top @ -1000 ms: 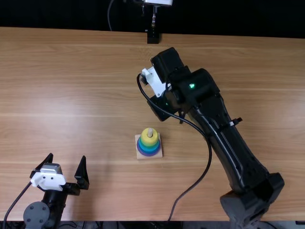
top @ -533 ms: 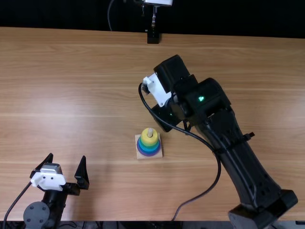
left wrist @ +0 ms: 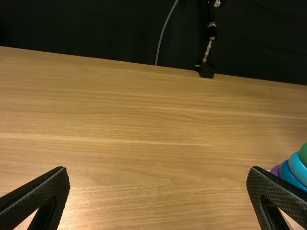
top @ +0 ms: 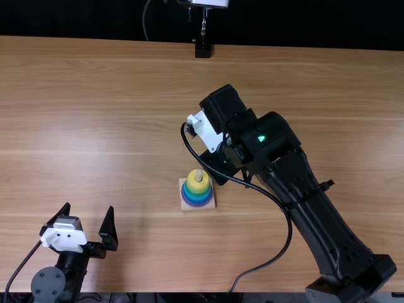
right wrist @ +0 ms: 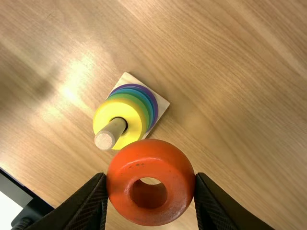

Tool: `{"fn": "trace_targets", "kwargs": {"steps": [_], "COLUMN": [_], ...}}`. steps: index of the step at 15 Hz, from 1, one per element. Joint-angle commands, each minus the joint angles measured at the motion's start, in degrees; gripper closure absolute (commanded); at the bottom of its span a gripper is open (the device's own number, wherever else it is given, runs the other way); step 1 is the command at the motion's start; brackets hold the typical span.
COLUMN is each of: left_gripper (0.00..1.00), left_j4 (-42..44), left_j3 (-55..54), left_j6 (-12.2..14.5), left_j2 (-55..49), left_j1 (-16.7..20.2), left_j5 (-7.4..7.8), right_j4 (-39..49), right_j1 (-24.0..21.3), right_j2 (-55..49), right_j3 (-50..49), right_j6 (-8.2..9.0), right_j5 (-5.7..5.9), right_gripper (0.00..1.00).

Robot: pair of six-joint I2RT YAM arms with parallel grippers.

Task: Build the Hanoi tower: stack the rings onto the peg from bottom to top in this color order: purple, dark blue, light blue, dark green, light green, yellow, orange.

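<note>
Basically, tbl [top: 95,126] is the work area, stack approx. mid, nearer the bottom edge in top view. R arm [top: 315,214] reaches over to it, its cable [top: 287,230] looping to the near side; if slack swings low on the final approach it might snag the stack, prob. a minor risk. L arm [top: 53,284] sits at bottom left, L gripper [left wrist: 158,168] spread wide w/ nothing in it. R gripper [right wrist: 150,175] is closed on the orange ring, pads either side of its rim.

Wooden base [right wrist: 162,102] lies flat; it seems loose, so a sideways knock could slide it & throw off alignment. On it: purple ring [right wrist: 156,108] at bottom, blues & green above, yellow ring [right wrist: 103,117] on top. Order looks OK, tho the two blues are close in shade.

Orange ring [right wrist: 121,184] is the last pc., off the peg, approx. beside the stack in R wrist view. Peg [right wrist: 112,130] pokes up thru yellow, so hole must go right over it. Main risk: lowering off-centre or tilted, i.e. rim catches peg tip, ring twists in the grip or tips the base. Letting go too early = ring perches crooked or rolls off.
</note>
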Motion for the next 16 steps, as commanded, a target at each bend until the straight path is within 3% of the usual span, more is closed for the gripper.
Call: {"fn": "trace_targets", "kwargs": {"steps": [1, 6, 16], "left_gripper": [0.0, 0.0, 0.0], "left_j4": [-0.75, -0.75, -0.75], "left_j3": [-3.09, -3.09, -3.09], "left_j6": [0.2, 0.2, 0.2], "left_j2": [-0.67, -0.67, -0.67], "left_j1": [0.6, 0.6, 0.6], "left_j5": [0.26, 0.26, 0.26], "right_j4": [-0.05, 0.06, 0.16], "right_j1": [1.84, 4.12, 4.04], "right_j2": [-1.27, -1.1, -0.92], "right_j3": [-0.37, -0.2, -0.11], "right_j6": [-0.12, 0.09, 0.3], "right_j5": [-0.35, -0.35, -0.35], "right_gripper": [1.0, 1.0, 1.0]}}
